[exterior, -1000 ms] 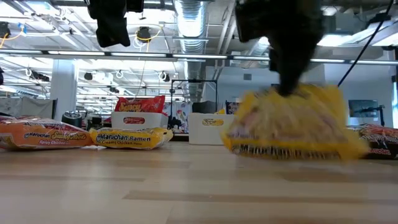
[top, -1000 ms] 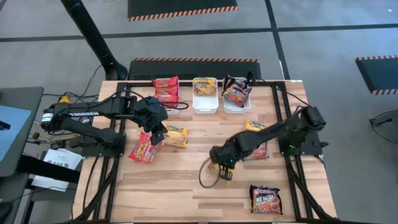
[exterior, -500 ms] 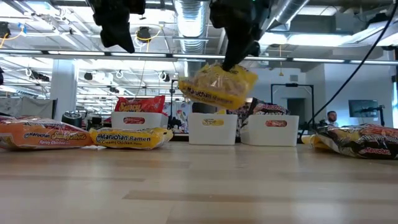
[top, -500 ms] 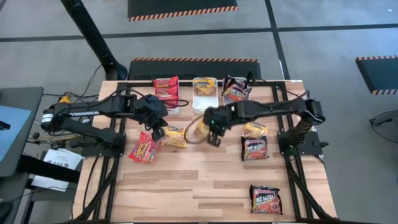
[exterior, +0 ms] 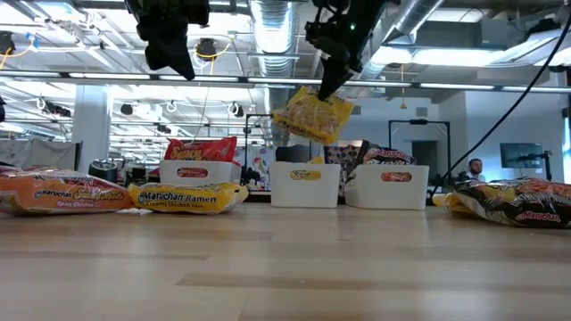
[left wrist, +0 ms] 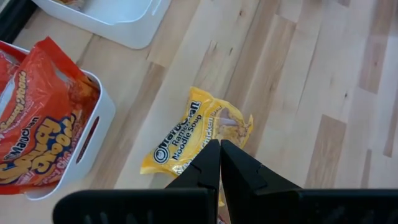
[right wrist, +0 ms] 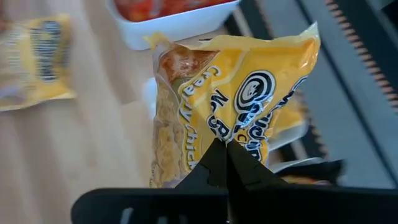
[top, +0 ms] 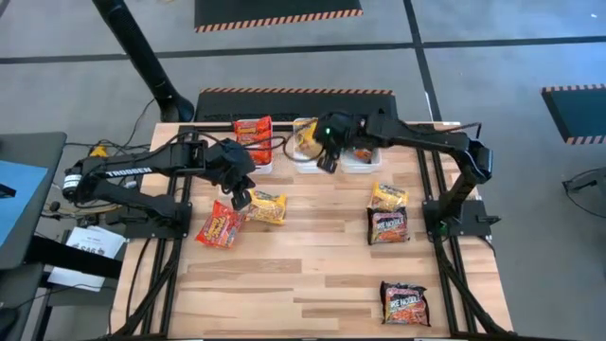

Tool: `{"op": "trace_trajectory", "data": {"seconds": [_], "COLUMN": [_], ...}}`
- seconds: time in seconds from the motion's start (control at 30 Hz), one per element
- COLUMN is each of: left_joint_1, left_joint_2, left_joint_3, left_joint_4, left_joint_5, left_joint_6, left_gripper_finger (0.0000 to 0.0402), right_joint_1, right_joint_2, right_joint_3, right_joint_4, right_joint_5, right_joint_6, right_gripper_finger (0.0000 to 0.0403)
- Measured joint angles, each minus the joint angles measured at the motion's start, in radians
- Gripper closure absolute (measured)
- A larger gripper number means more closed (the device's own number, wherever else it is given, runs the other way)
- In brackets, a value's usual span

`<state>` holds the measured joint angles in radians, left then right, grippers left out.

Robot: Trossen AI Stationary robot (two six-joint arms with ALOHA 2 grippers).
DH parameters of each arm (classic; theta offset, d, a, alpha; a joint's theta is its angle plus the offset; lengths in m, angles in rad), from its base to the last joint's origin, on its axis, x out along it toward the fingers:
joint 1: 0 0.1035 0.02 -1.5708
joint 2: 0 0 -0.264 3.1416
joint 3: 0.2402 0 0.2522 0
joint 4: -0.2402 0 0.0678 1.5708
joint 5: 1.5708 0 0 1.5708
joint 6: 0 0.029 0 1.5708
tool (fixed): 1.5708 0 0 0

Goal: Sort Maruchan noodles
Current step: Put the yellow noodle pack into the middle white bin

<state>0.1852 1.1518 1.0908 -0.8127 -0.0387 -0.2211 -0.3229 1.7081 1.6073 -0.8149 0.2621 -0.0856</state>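
Sorting partway | right gripper [top: 329, 161] fingers clamped on yellow Creamy Chicken packet [exterior: 312, 114], above middle tray [top: 311, 156] at far edge | left gripper [top: 240, 197] fingers closed, empty, over yellow packet [top: 266, 207] | 5 packets loose on surface [top: 312, 275].

- Your right hand [top: 328, 152] reaches far across the table, fingers pinched together around a packet, raised.
- Your left hand [left wrist: 219, 163] hovers high, fingers closed, empty.
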Motion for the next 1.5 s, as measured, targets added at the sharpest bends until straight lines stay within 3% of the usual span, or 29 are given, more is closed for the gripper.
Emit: {"op": "trace_trajectory", "data": {"seconds": [0.3, 0.6, 1.2, 1.5], "left_joint_1": [0.006, 0.009, 0.076, 0.077], "left_joint_2": [0.000, 0.000, 0.000, 0.000], "left_joint_3": [0.000, 0.000, 0.000, 0.000], "left_joint_4": [0.000, 0.001, 0.000, 0.000], "left_joint_5": [0.000, -0.020, -0.055, -0.053], "left_joint_6": [-0.021, -0.033, -0.088, -0.090], "left_gripper_finger": [0.0401, 0.0401, 0.0401, 0.0401], "right_joint_1": [-0.139, -0.200, -0.172, -0.154], "right_joint_2": [0.019, 0.086, 0.220, 0.229], "right_joint_3": [0.001, -0.001, 0.001, 0.001], "right_joint_4": [0.133, 0.171, 0.195, 0.227], "right_joint_5": [-0.024, -0.066, -0.048, 0.010], "right_joint_6": [-0.275, -0.403, -0.529, -0.581], "right_gripper_finger": [0.0400, 0.0400, 0.0397, 0.0342]}}
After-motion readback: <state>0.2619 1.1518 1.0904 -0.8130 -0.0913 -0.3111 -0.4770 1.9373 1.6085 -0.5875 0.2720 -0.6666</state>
